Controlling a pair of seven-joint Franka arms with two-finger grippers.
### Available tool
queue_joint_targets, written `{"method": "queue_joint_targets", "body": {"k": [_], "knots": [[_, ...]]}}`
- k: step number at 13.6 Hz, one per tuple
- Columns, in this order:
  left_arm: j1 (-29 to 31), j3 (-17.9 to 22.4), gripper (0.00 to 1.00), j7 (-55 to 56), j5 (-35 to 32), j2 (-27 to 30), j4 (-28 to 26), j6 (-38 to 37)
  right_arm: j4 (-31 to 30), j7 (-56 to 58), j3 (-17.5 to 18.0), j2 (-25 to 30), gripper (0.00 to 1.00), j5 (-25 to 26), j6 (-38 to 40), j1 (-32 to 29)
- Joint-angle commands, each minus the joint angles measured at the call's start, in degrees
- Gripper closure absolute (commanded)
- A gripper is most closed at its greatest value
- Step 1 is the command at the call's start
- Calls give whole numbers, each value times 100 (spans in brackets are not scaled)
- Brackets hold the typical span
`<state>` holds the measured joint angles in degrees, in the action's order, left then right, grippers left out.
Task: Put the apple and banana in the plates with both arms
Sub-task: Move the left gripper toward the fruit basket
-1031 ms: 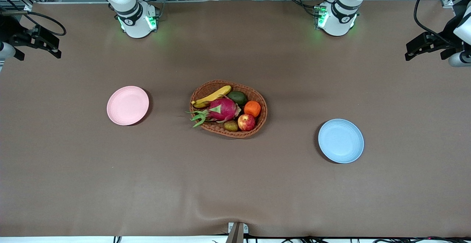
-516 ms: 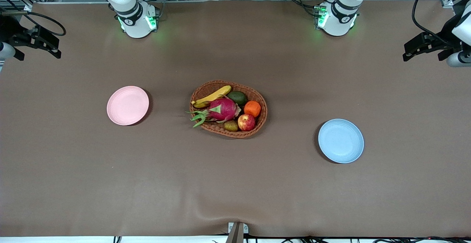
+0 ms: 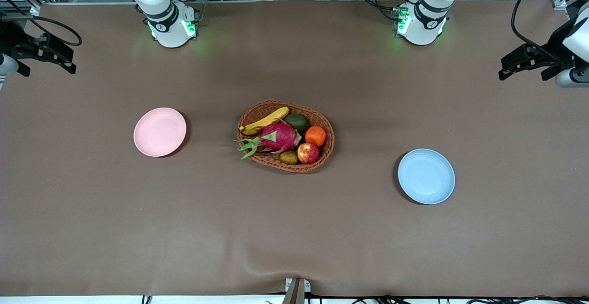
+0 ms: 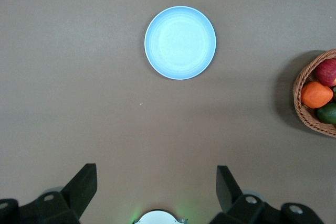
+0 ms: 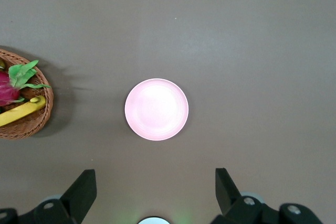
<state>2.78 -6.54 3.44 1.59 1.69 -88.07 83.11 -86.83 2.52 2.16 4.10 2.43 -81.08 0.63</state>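
Front view
Basket (image 3: pixel 317 115): oval wicker, mid-table, between the two plates.
Banana (image 3: pixel 266 121): in the basket, along the rim nearest the robots' bases.
Apple (image 3: pixel 308 152): in the basket, at the rim nearest the front camera, touching the orange (image 3: pixel 315 135) and beside the kiwi (image 3: pixel 289 157).
Other fruit: a pink dragon fruit (image 3: pixel 278 137) in the middle, a dark green fruit (image 3: pixel 297 122), probably an avocado.
Pink plate (image 3: pixel 159 132): bare, toward the right arm's end of the table.
Blue plate (image 3: pixel 426 176): bare, toward the left arm's end, nearer the front camera than the pink one.
Left gripper (image 3: pixel 522 62): up in the air at its end of the table, well apart from the basket.
Right gripper (image 3: pixel 48 55): likewise at its own end.

Left wrist view
Left gripper (image 4: pixel 156 184): fingers spread wide, nothing between them, over bare table with the blue plate (image 4: pixel 180 42) ahead.
Basket (image 4: pixel 303 106) edge: apple (image 4: pixel 327 72) and orange (image 4: pixel 316 94) visible.

Right wrist view
Right gripper (image 5: pixel 155 184): fingers spread wide, holding nothing, pink plate (image 5: pixel 156 109) ahead.
Basket (image 5: pixel 37 121) edge: banana (image 5: pixel 21 112) and dragon fruit (image 5: pixel 10 88) visible.
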Motion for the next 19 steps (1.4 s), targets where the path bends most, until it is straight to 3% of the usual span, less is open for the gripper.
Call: {"method": "queue_joint_targets", "body": {"k": [1, 11, 19], "knots": [[-14, -119, 0, 43, 104, -81, 62, 73, 140, 47, -23, -67, 0, 47, 66, 33], [-67, -348, 0, 51, 104, -204, -18, 275, 140, 47, -40, -67, 0, 47, 66, 112], [-84, -1393, 0, 1008, 113, -1055, 0, 951, 140, 55, -32, -67, 0, 47, 66, 121]]}}
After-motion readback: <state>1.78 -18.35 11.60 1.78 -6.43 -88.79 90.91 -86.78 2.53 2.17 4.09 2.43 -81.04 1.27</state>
